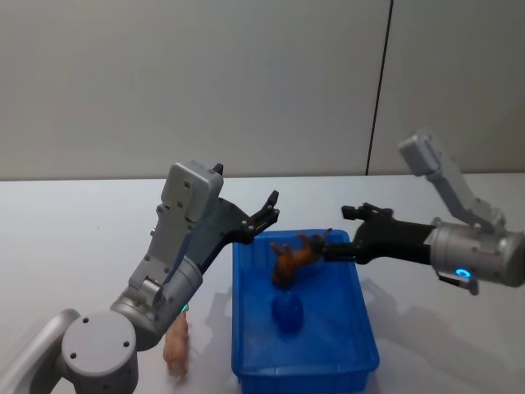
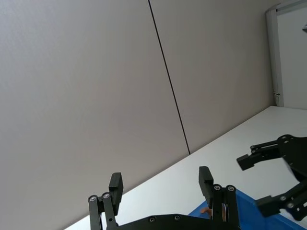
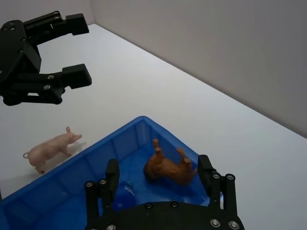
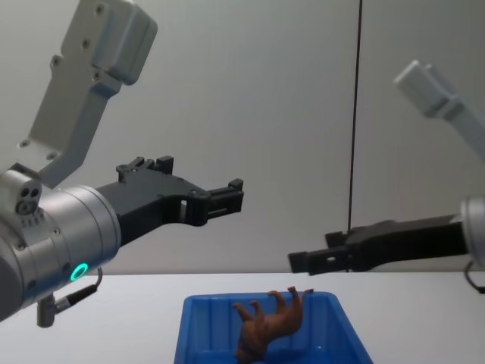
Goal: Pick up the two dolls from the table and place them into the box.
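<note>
- Nearest, the pale pink doll (image 1: 176, 349) stands on the desk (image 1: 66, 246), just left of the blue box (image 1: 239, 328).
- Reddish-brown doll (image 1: 291, 258): legs up within the box's walls, ungripped.
- Right end effector (image 1: 338, 230): fingers spread, just beside it.
- Left end effector (image 1: 267, 212): fingers spread, above the box's far-left corner.

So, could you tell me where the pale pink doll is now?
In the head view, the pale pink doll stands on the table, just outside the left wall of the box.
</note>
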Controlling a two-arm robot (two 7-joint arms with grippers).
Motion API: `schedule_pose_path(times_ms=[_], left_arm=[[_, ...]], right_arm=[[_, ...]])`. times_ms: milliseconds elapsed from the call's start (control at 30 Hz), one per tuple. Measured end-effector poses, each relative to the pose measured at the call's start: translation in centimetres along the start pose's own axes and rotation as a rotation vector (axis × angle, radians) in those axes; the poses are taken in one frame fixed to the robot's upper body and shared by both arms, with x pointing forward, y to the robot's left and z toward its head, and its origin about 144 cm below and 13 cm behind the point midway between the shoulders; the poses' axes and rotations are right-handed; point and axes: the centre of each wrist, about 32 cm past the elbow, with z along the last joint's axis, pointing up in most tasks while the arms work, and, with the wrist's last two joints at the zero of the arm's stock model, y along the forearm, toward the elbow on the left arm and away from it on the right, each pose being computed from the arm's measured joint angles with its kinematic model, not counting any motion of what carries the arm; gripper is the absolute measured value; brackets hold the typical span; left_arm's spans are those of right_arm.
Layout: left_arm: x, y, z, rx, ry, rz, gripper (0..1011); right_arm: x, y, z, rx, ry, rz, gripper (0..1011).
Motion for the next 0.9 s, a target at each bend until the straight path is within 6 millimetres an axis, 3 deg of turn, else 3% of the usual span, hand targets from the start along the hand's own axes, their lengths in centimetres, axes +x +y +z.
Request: schedule_pose_path(times_ms=[467,900], left_arm=[[0.0,0.0,0.0,0.0,0.0,0.0,1001],[0.0,0.8,-0.2,0.036,-0.003,0.015,1001]], right_arm=[[0.7,-4.5,-2.3,0.02,0.011,-0.072,1001],[0.8,-6.8,-3.4,0.021,0.012,-0.103,1001]])
